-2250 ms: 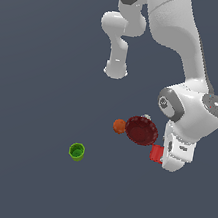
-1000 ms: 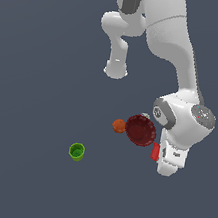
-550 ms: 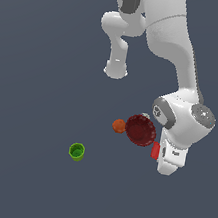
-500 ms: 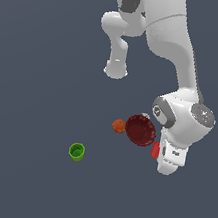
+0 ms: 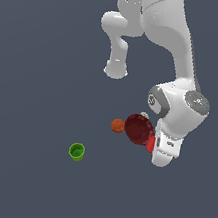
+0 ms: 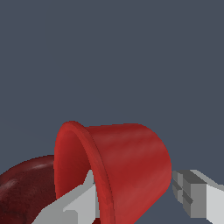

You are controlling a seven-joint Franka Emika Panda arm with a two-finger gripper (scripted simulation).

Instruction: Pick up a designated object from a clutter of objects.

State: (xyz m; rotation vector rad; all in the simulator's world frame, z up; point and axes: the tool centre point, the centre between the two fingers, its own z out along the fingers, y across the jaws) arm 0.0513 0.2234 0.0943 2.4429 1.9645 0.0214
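Wrist view shows me the small bright red cup lying tipped between my spread fingers, one inside its rim, not yet clamped. It rests just beside the dark red round bowl.

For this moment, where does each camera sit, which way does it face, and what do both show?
Exterior view: off the arm, high, looking down on the floor; shows the arm, red cup, bowl, ball, green cup.
Wrist view: on the wrist, looking past the end effector at the red cup lying on its side between the fingers; bowl beside it.
Shared: red cup, bowl, end effector.
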